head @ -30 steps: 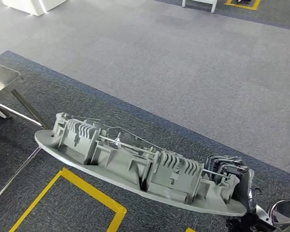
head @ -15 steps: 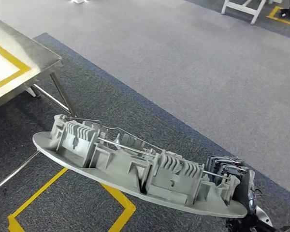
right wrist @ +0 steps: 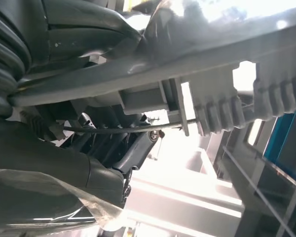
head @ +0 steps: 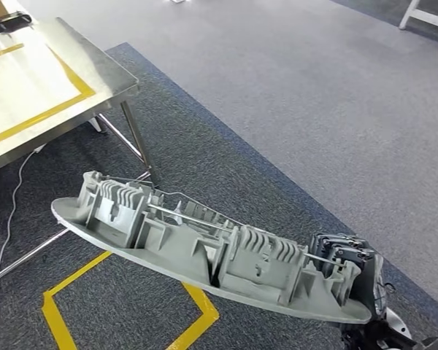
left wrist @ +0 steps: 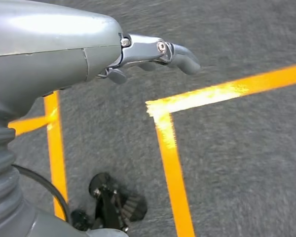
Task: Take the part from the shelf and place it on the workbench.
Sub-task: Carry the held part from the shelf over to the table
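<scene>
One dark carpeted floor (head: pixel 271 160) with a paler grey band beyond it is seen in the head view, marked with one yellow taped outline (head: pixel 200 310) below the part. One steel workbench (head: pixel 104 76) is seen at the upper left, its top bordered with a yellow line; one small black object (head: pixel 10 22) lies near its far edge (what it is cannot be told). One long grey ribbed plastic part (head: pixel 206 255) is held in the air over the floor, clear of the workbench, its long axis running from the right hand out toward the workbench's near corner, the ribbed side up. One end is gripped by the right hand (head: pixel 352 270), dark fingers wrapped over it. The left hand (left wrist: pixel 150 54) hangs above the floor, fingers stretched out, nothing held.
</scene>
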